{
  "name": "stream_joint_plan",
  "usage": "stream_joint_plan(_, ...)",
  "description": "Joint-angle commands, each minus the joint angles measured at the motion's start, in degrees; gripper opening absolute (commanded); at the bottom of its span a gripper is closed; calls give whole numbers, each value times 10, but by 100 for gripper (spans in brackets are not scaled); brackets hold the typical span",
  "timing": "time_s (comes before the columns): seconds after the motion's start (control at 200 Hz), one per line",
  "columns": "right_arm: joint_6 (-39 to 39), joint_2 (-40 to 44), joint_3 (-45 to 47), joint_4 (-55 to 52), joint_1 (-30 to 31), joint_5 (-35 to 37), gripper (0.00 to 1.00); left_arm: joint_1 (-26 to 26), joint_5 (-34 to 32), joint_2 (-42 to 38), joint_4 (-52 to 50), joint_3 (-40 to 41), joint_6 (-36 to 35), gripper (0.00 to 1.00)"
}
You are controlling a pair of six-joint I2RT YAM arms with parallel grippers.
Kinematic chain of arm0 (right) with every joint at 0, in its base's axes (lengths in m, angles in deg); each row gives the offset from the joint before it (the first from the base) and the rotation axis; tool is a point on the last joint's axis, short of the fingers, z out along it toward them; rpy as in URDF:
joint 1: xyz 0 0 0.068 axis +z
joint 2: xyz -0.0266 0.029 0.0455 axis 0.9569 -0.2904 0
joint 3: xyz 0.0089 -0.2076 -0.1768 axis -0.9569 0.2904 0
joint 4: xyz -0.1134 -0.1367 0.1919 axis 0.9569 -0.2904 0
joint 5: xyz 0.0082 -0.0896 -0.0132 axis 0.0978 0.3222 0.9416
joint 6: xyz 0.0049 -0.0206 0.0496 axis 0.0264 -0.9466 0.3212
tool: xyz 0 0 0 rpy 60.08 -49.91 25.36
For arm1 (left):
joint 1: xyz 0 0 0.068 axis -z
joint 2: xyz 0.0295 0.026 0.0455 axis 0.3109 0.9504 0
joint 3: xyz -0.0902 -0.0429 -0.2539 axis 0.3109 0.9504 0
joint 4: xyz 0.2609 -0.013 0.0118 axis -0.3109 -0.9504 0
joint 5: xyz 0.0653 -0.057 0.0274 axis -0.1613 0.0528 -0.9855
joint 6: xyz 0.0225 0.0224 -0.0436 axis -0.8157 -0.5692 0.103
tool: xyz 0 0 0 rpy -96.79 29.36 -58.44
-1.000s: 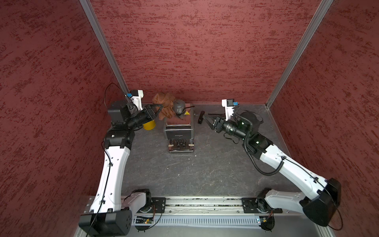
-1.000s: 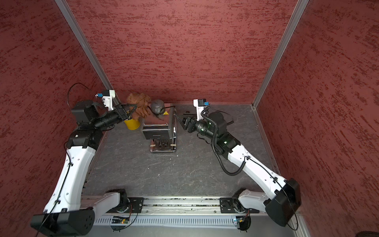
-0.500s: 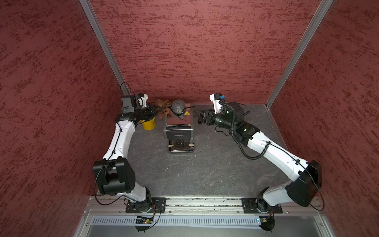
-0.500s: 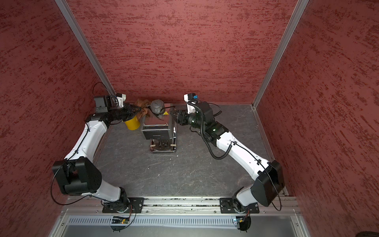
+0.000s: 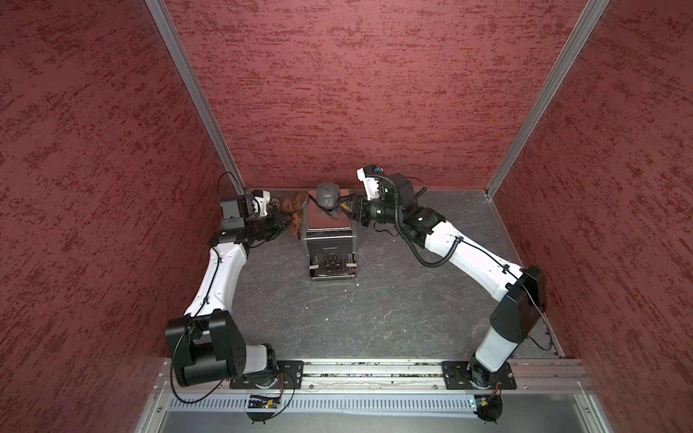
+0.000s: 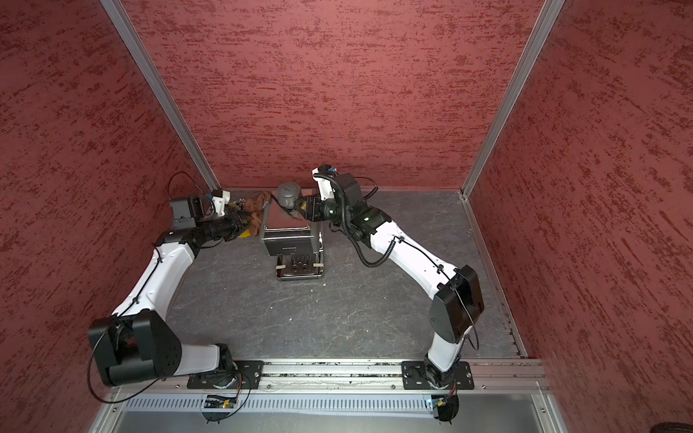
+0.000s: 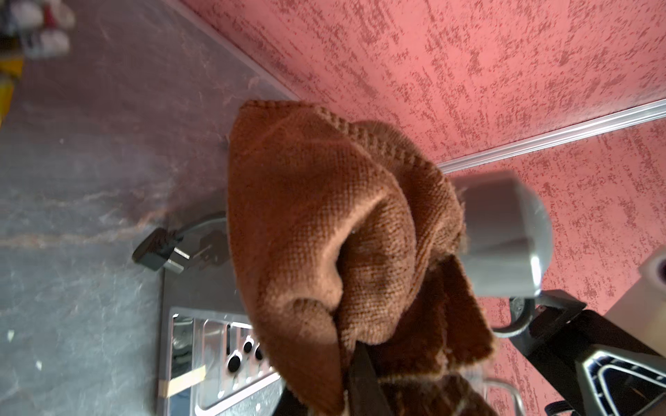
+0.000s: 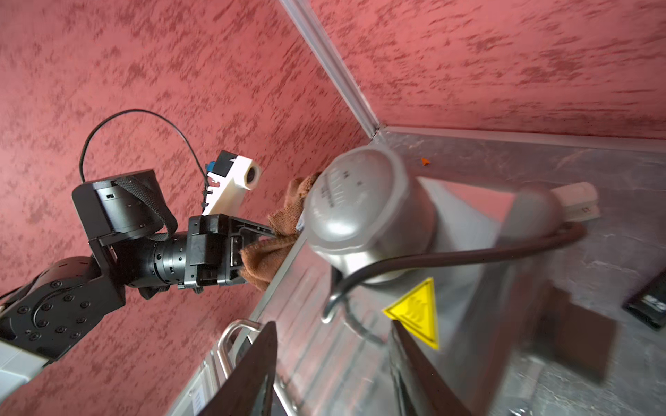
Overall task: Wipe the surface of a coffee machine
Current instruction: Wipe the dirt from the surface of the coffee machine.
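The coffee machine (image 5: 330, 234) stands at the back middle of the floor in both top views, steel drip tray (image 5: 332, 268) toward the front, grey domed cap (image 5: 327, 195) on top. My left gripper (image 5: 287, 221) is at the machine's left side, shut on a brown cloth (image 7: 324, 234) that lies against the machine's upper left edge (image 8: 288, 259). My right gripper (image 8: 335, 360) hovers open over the steel top beside the yellow warning sticker (image 8: 418, 313), nothing between its fingers. The black cord (image 8: 468, 259) loops round the cap (image 8: 360, 216).
A yellow bucket (image 6: 243, 234) with pens sits under my left wrist, close to the left wall. The cord's plug (image 7: 158, 252) is at the machine's left side. A black flat object (image 8: 648, 302) lies to the machine's right. Red walls stand close behind.
The left arm has lowered the cloth at the machine's left edge. The right gripper has moved left over the machine's top, and its jaws have narrowed a little.
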Motion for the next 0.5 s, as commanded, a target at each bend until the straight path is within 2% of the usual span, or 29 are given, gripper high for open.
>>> stream_joint_plan(0.0, -42, 9, -10, -17, 16, -19, 50, 7, 41, -21, -22, 32, -14, 0)
stream_joint_plan(0.165, -112, 27, 3, -17, 35, -47, 50, -9, 40, 2, 41, 41, 29, 0)
stream_joint_plan(0.296, -196, 25, -16, -79, 46, -35, 53, -4, 38, 28, 94, 14, 64, 0)
stream_joint_plan(0.496, -310, 12, -46, -180, 56, -1, 54, 11, 25, 73, 114, 0, 54, 0)
